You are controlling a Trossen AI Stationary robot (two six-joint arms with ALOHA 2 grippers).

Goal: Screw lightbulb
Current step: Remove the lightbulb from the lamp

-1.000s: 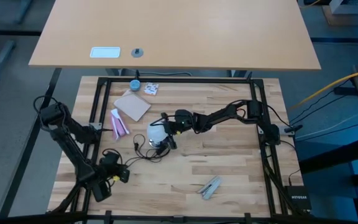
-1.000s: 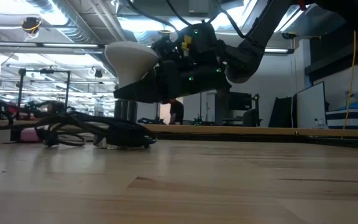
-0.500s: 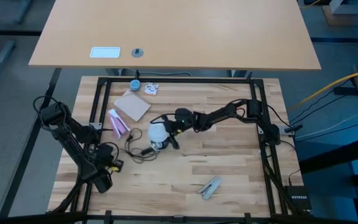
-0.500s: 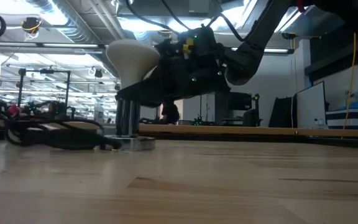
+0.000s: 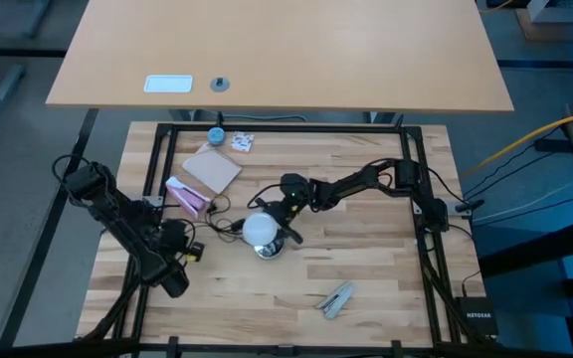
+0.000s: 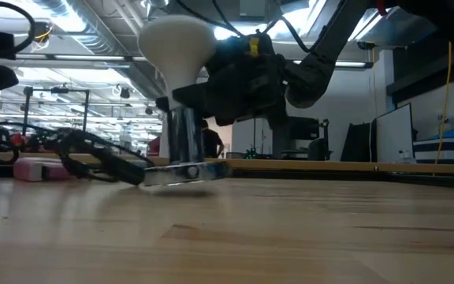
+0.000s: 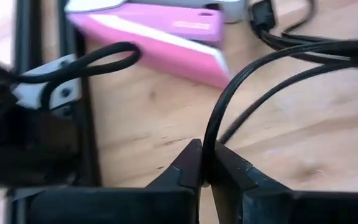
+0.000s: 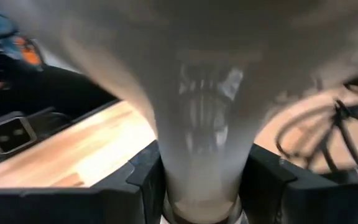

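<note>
Pinching frosted pear-shaped lightbulb [image 5: 260, 228] neck: right gripper [image 8: 201, 180] (left gripper [image 7: 205, 167] clamps black cord [image 7: 241, 87]).

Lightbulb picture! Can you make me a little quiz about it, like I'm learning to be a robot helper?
1. True or false: the lightbulb is lying on its side on the table.
2. What is the left hand pinching? A) the black cord B) a spoon C) a banana
3. Fill in the word: the right hand holds the lightbulb by its narrow ____.

Key
1. False. It stands with its round end up.
2. A
3. neck
</note>
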